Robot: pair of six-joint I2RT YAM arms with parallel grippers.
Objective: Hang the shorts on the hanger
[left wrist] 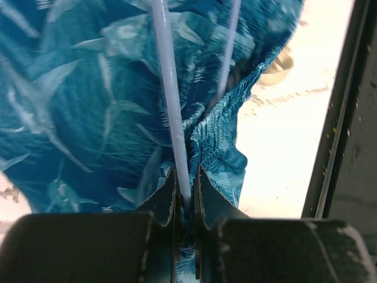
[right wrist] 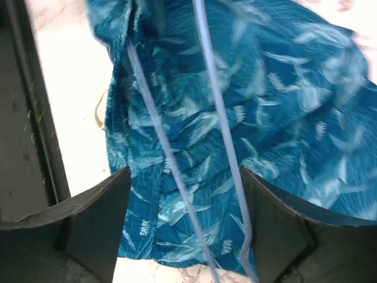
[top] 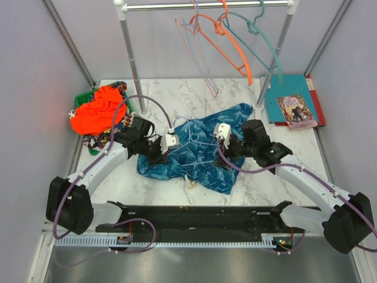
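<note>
The dark-blue shorts with a teal print lie spread on the marble table. The thin pale lavender hanger lies across them. My left gripper is shut on one bar of the hanger, with shorts fabric bunched around the fingers. My right gripper is open just above the shorts, its jaws wide apart. Two hanger bars run between the jaws. A bit of white drawstring shows at the shorts' near edge.
A clothes rail at the back holds pink, orange and teal hangers. A bright orange garment sits in a green bin at the left. Folders and a book lie at the right.
</note>
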